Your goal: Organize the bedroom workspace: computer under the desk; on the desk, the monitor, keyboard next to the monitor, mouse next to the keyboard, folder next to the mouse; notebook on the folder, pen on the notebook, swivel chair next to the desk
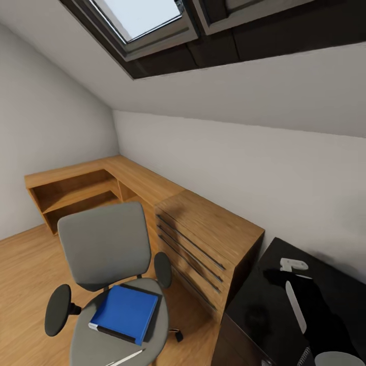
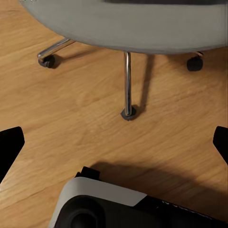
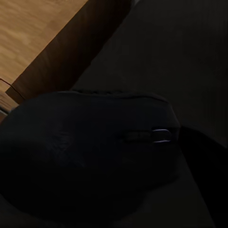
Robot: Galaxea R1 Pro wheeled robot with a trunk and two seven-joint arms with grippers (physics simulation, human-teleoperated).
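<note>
The grey swivel chair [image 1: 104, 244] stands on the wooden floor at lower left. A bright blue folder [image 1: 124, 312] lies on its seat, with a thin pale pen [image 1: 124, 358] at the seat's front edge. At lower right is the glossy black desk [image 1: 249, 310], with my right arm's dark shape lying over it. The black mouse [image 3: 90, 156] sits very close in the right wrist view, on or just above the desk top; that gripper's fingers are lost in the dark. My left gripper [image 2: 114, 142] hangs open over the floor near the chair's chrome base [image 2: 127, 85].
A light wooden dresser [image 1: 203, 239] with drawers stands between chair and desk, joined to low wooden shelving [image 1: 76, 193] along the wall. A sloped ceiling with a skylight [image 1: 142, 20] hangs overhead. My own base [image 2: 95, 206] is right under the left gripper.
</note>
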